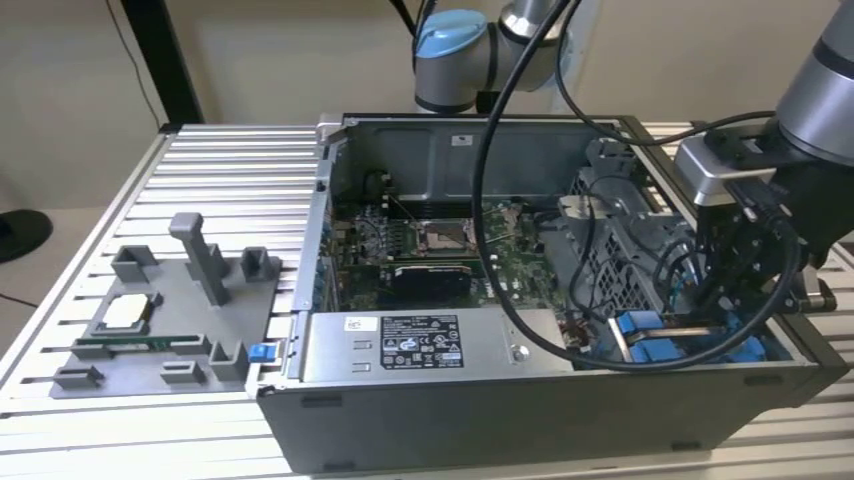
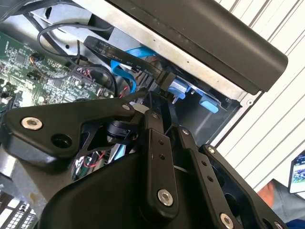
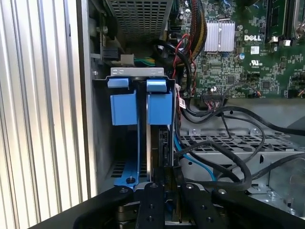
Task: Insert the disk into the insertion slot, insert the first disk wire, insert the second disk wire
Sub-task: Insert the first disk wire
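Whether the jaws are apart or together cannot be told. In both wrist views the black linkages of the gripper (image 3: 164, 175) cover the tips. In the second wrist view the gripper (image 2: 158, 102) points at the plug end of a flat black cable (image 2: 161, 76). It is just beside the plug, but contact cannot be made out. A blue cable (image 2: 125, 71) loops close by, on the circuit-board side.

In the first wrist view the gripper is directly over the disk (image 3: 158, 143). The disk stands on edge inside the insertion slot (image 3: 102, 125), seated under one of two bright blue tabs. Beside it, toward the case wall, is a second blue frame (image 3: 125, 109) with an open space below it. Black and blue cables trail from the slot across a perforated metal cage (image 3: 224, 148) toward the green motherboard (image 3: 238, 52).

In the exterior view the gripper (image 1: 727, 300) reaches down into the open computer case (image 1: 534, 410). It is at the case's near corner, on the exterior view's right, where the slot's blue parts (image 1: 643, 338) show. The labelled grey power-supply box (image 1: 420, 345) runs along the case's near wall.

The case lies on the slatted metal counter (image 1: 227, 170). A grey parts tray (image 1: 174, 320) sits near the counter's edge on the exterior view's left, well apart from the gripper.
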### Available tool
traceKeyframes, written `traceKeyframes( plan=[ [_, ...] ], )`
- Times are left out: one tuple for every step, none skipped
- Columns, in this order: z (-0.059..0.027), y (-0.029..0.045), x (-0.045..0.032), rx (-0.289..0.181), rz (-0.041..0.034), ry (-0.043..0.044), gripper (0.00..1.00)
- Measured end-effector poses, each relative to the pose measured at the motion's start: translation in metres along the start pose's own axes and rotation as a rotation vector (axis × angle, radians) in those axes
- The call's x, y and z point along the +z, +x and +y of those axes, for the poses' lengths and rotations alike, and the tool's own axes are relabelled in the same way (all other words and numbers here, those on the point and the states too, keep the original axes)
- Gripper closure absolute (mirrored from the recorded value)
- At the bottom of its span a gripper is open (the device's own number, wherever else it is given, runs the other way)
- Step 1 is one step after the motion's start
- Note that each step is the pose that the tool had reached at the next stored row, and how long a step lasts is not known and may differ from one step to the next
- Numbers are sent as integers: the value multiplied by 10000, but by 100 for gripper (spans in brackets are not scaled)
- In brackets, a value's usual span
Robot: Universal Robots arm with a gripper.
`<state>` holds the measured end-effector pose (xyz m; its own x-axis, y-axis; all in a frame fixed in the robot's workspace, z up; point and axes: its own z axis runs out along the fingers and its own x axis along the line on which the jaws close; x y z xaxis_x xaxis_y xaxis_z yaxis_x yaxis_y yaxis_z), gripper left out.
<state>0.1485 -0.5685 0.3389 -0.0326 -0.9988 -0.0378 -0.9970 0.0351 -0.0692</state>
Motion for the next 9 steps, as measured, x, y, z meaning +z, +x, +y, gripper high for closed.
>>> traceKeyframes(
  plan=[
    [0,0,5,-1,12,1,100],
    [1,-1,11,-2,23,1,100],
    [1,0,19,-3,37,3,100],
    [2,-1,25,-4,51,2,100],
    [2,0,33,-5,67,4,100],
    [3,0,40,-6,82,4,100],
    [3,0,47,-7,94,3,100],
    [3,0,52,-7,101,4,100],
    [4,0,55,-7,97,3,100]
  ],
)
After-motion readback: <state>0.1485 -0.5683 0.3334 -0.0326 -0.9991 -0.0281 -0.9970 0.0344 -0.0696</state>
